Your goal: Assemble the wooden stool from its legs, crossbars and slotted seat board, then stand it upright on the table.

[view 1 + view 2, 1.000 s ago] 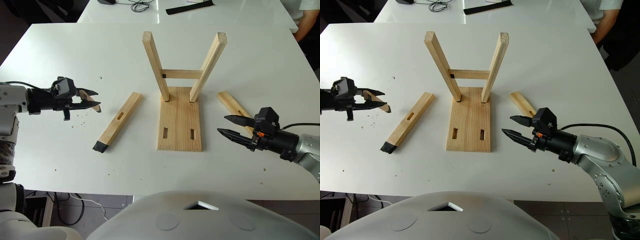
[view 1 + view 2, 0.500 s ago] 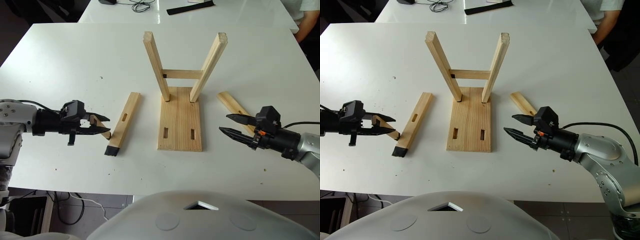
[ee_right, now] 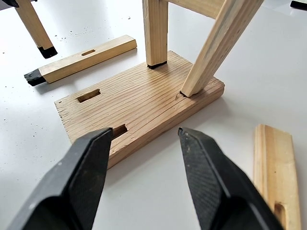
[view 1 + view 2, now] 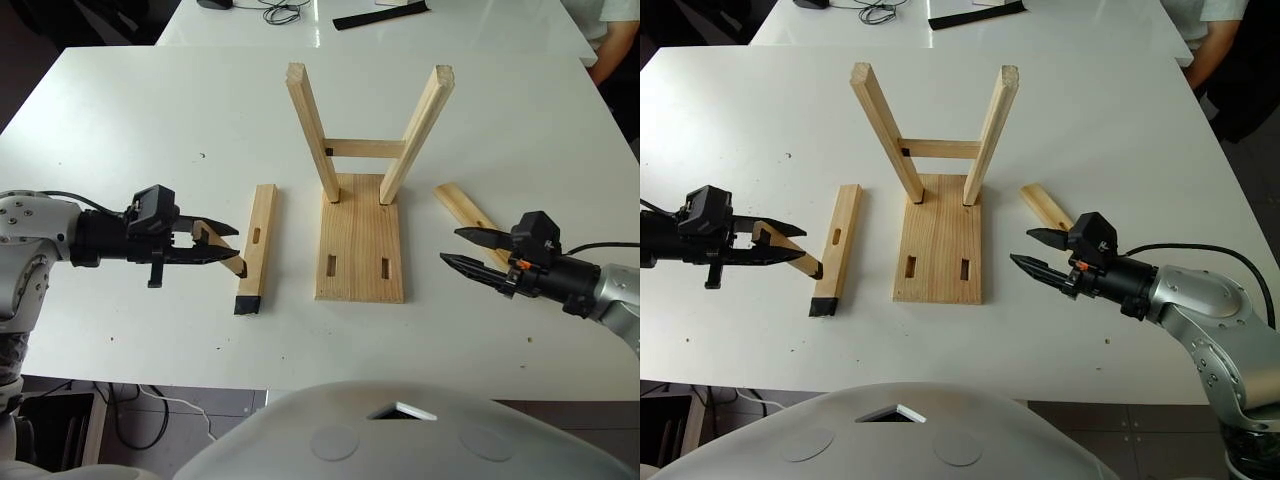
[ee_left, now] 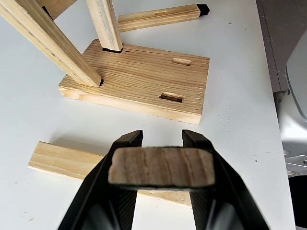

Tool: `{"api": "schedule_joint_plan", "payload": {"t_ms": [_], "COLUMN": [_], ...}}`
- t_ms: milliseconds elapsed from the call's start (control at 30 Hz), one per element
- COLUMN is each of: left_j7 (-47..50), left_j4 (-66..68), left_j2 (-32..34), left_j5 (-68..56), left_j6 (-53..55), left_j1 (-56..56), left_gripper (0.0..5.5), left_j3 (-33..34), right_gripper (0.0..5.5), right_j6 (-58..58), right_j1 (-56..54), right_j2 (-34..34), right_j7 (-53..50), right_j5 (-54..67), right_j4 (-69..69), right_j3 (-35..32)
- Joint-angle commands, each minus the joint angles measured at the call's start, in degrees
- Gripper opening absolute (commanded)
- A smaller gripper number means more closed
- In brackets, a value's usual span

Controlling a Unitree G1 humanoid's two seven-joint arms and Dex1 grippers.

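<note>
Crossbar point(image 5: 160, 166) is pinched tight between the left fingers point(image 5: 98, 196), right beside the loose leg point(image 4: 255, 245), while the right fingers point(image 3: 81, 172) gape wide, holding nothing.

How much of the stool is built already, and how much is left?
Done: two legs and one crossbar stand in the seat board. In hand: the left gripper clamps a short wooden piece, likely the second crossbar; the right gripper is open. Left: two loose legs lie on the table, two slots are empty, and the stool must be turned upright.
</note>
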Motion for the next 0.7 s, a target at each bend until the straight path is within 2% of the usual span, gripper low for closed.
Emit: {"api": "schedule_joint_plan", "payload": {"t_ms": [33,267,700], "left_j7": [3.08,0.98,-1.17], "left_j4": [4.89,8.65,10.82], "left_j2": [-4.27,-6.71,-6.24], "left_j5": [6.32,7.46,9.57], "left_j6": [-7.9,-12.77,-14.66], "left_j1": [-6.58,-6.42,-4.24], "left_gripper": [1.3,1.3,1.3], "left_j3": [-2.94,-4.51,-5.29], "right_gripper": [2.52,2.52,2.52], "right_j6": [-0.55,-0.86,-0.97], "right_j1": [-1.05,-1.2,-1.75], "right_j2": [-0.04,0.0,0.2], "right_j7": [-0.06,0.23,0.45], "right_j5": [-1.12,-2.13,-2.24], "right_j4": [0.4,0.71,0.71], "right_j3": [1.19,1.62,2.43]}}
